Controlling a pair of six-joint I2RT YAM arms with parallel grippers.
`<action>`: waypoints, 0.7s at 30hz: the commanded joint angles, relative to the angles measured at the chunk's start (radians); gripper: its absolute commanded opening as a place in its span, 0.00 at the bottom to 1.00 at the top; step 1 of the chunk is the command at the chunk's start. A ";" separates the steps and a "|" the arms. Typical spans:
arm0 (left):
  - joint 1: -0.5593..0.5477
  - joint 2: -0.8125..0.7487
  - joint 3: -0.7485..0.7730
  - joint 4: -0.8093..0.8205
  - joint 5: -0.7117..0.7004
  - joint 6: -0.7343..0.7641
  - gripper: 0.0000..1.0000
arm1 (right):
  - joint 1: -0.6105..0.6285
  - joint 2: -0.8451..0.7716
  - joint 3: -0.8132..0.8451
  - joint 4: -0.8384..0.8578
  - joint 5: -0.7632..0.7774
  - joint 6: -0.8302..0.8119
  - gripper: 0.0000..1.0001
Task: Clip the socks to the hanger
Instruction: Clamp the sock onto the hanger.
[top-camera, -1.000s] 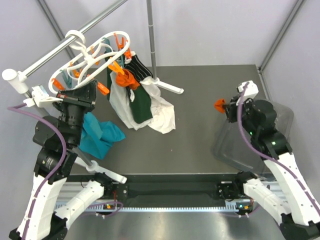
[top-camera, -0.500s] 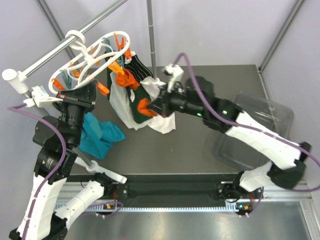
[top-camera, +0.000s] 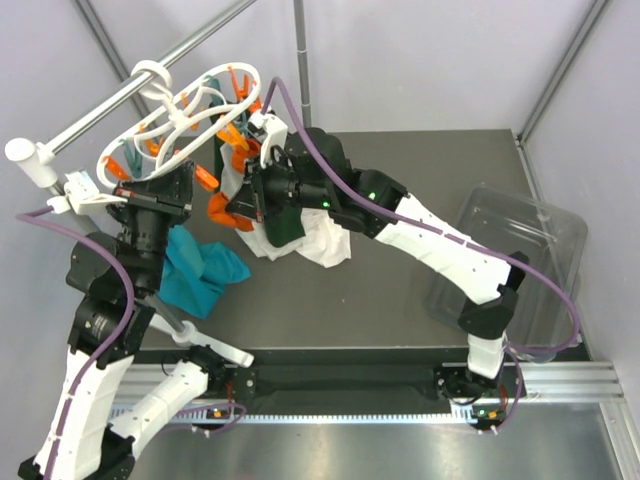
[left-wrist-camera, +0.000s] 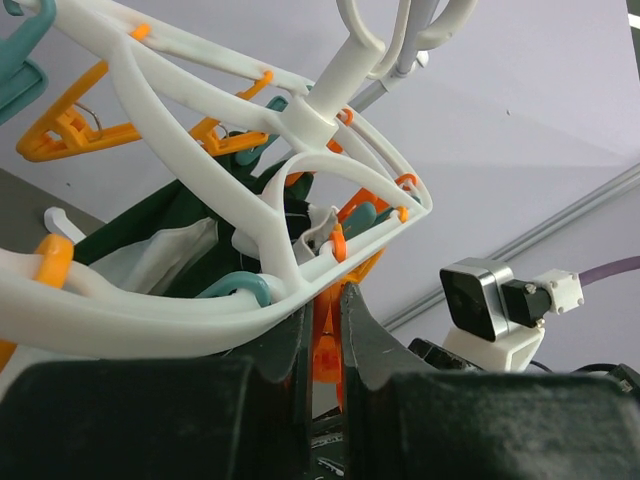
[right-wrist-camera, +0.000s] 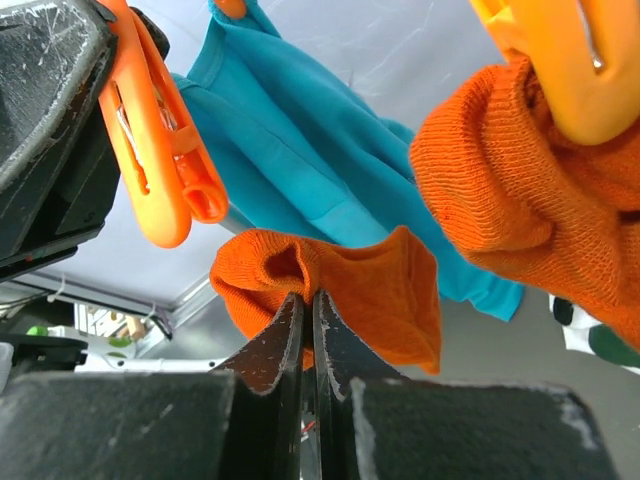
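Note:
The white hanger (top-camera: 170, 125) hangs from the grey rail at the back left; its ring also fills the left wrist view (left-wrist-camera: 200, 180). My left gripper (top-camera: 198, 180) is shut on one of its orange clips (left-wrist-camera: 330, 350). My right gripper (right-wrist-camera: 310, 300) is shut on a bright orange sock (right-wrist-camera: 345, 285) and holds it just below that clip (right-wrist-camera: 160, 160), apart from it. In the top view this sock (top-camera: 220, 211) sits beside the left gripper. Another orange sock (right-wrist-camera: 530, 200) and a dark striped sock (top-camera: 281, 136) hang clipped on the hanger.
White and dark-green cloths (top-camera: 300, 232) hang from the hanger down to the table. A teal cloth (top-camera: 205, 265) lies beside the left arm. A clear plastic bin (top-camera: 525, 255) stands at the right. A vertical grey pole (top-camera: 298, 60) rises behind the hanger.
My right arm has swung from beside the bin at the right across to the hanger, carrying the orange sock. The left arm and the hanger have not moved.

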 joint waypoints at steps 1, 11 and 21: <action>-0.008 -0.004 -0.052 -0.149 0.115 0.049 0.00 | 0.012 -0.004 0.060 0.009 -0.026 0.014 0.00; -0.008 -0.026 -0.107 -0.071 0.153 0.151 0.00 | 0.008 -0.018 0.060 -0.002 -0.046 0.023 0.00; -0.008 -0.041 -0.141 -0.037 0.175 0.188 0.00 | -0.015 0.011 0.094 0.029 -0.092 0.059 0.00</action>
